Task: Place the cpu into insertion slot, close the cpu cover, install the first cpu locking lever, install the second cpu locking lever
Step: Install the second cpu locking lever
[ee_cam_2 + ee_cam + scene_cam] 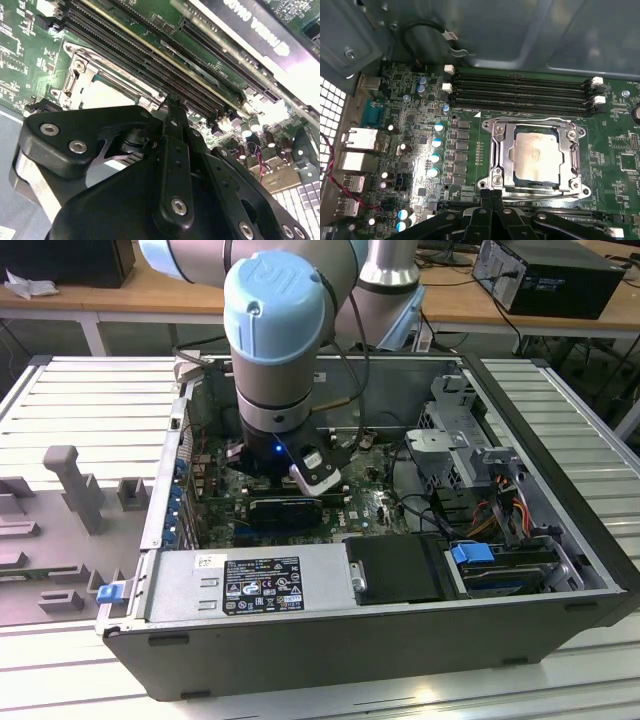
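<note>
The robot arm reaches down into the open computer case (560,570), which lies on the desk (90,405). The end effector (491,194) hangs low over the green motherboard (465,150), right at the edge of the insertion slot (496,150). Its two black fingers (485,210) are pressed close together, side by side, with nothing between them.

The cpu (538,156) already sits flat inside the insertion slot. The cpu cover (570,137) lies down around it, and the pale chip shows through the cut-out middle.

In both wrist views, the long black memory slots (520,92) run just beside the insertion slot. In the second wrist view, the cpu (107,95) and the silvery cpu cover (80,70) peek out just past the end effector (172,107).
</note>
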`<action>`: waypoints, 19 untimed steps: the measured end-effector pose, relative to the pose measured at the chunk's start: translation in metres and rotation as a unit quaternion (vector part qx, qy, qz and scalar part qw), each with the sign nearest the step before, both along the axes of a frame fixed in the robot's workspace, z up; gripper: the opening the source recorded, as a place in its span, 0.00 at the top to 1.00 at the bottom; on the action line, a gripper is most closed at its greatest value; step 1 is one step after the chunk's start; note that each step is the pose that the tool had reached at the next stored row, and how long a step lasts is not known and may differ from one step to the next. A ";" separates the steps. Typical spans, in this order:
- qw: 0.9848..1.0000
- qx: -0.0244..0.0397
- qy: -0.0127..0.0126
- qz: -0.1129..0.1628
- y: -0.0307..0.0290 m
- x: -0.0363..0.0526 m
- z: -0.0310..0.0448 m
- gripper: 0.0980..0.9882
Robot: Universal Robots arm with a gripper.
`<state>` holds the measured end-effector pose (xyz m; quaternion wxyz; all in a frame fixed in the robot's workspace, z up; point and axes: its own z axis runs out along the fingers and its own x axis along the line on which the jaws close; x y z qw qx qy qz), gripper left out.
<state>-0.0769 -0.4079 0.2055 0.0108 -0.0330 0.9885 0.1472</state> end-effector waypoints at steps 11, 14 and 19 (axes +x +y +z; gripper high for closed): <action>1.000 0.017 -0.001 0.000 0.0039 -0.0012 -0.0073 0.99; 1.000 0.018 -0.001 0.000 0.0062 -0.0017 -0.0084 0.99; 1.000 0.021 -0.001 0.000 0.0099 -0.0033 -0.0107 0.99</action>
